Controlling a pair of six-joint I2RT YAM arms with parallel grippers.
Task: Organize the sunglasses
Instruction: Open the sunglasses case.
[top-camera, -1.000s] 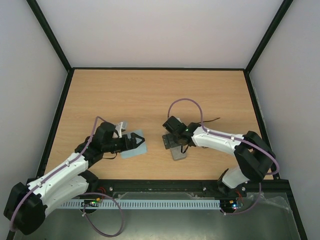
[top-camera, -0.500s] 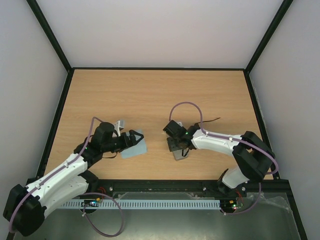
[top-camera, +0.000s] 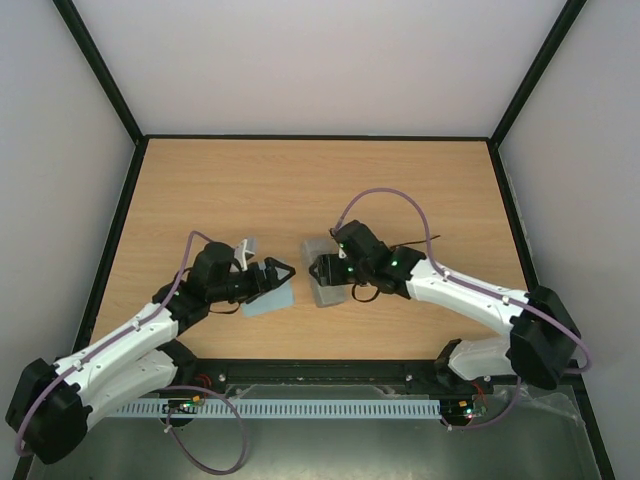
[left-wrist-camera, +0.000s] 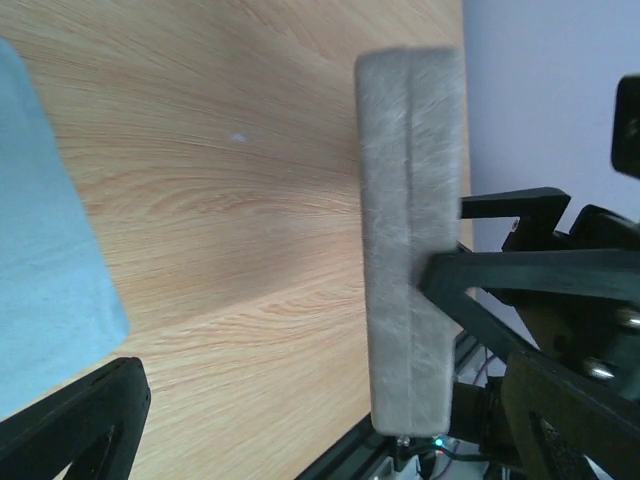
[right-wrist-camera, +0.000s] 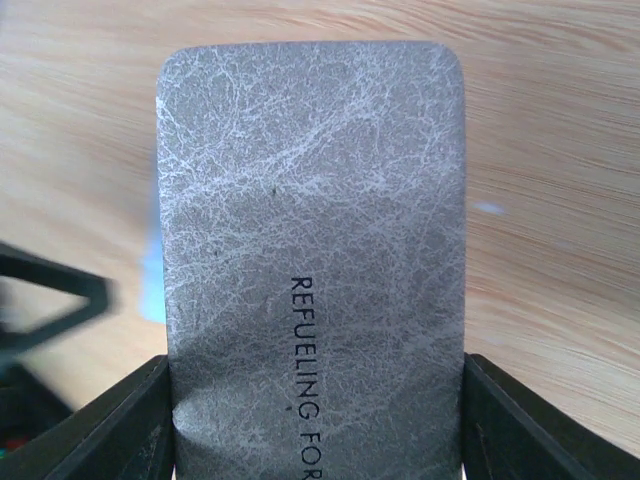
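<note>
Light wooden table (top-camera: 300, 180) with pale walls around it fills the top view. Near the middle, a bit to the near side, is a long grey case with a crackly leather look (top-camera: 320, 262). It is closed, and black letters on its lid read "REFUELING FOR". The seam along its side is shut tight in the left wrist view.

The right gripper (right-wrist-camera: 315, 430) squeezes the grey case, with one black finger pressed on each long side. I cannot tell if the case rests on the table or is lifted.

The sunglasses do not show in any view, so I cannot tell where they are.

Just left of the case lies a light blue square cloth (top-camera: 268, 298). The left gripper (top-camera: 278, 274) is over the cloth's right edge, with its fingers spread wide and nothing between them.
</note>
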